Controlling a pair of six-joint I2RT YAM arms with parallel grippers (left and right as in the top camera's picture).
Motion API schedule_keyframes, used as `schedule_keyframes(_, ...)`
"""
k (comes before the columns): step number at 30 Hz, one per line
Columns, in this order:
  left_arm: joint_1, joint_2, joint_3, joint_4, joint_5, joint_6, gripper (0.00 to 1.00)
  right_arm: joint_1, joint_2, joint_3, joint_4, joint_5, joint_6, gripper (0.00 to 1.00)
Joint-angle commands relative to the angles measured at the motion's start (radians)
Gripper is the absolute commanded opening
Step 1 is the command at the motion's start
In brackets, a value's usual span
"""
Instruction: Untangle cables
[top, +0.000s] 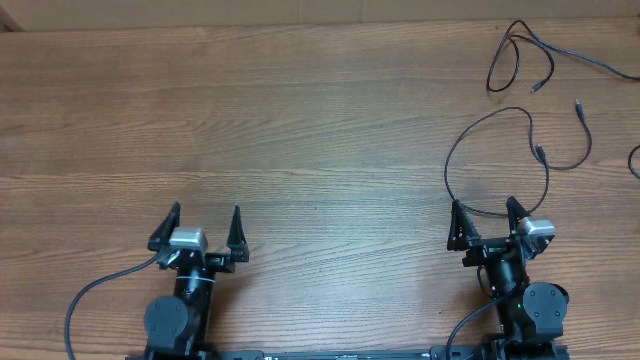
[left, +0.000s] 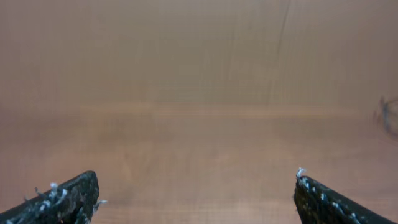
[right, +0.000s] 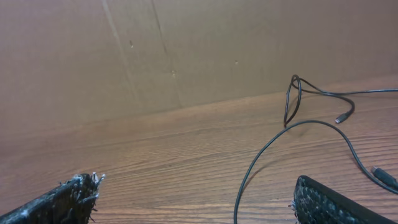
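Thin black cables lie on the right side of the wooden table (top: 320, 130). One cable (top: 470, 123) forms a wide loop whose lower end lies between the tips of my right gripper (top: 484, 205), which is open. In the right wrist view that cable (right: 245, 177) passes between the fingers of the right gripper (right: 196, 182), closer to the right finger and touching neither. A second cable (top: 512, 36) with a small twisted loop lies at the far right; the same cable (right: 296, 81) appears farther off in the right wrist view. My left gripper (top: 205, 212) is open over bare wood, and the left wrist view shows the left gripper (left: 196, 180) empty.
Another cable end (top: 578, 103) with a plug tip and a short black piece (top: 635, 160) lie at the right edge. A brown cardboard wall (right: 186, 50) stands behind the table. Thicker black arm wires (top: 90, 295) trail from each base near the front edge.
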Motion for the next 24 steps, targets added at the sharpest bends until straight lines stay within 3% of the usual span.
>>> schedule_keyframes(1,0.005,-0.003,-0.019,-0.046,-0.014,0.038,0.99,-0.007,-0.012,-0.011,0.004,-0.005,-0.008,1.0)
schedule_keyframes(24,0.053,-0.005,-0.019,-0.046,-0.01,0.037,0.99,-0.007,-0.012,-0.011,0.004,-0.005,-0.008,1.0)
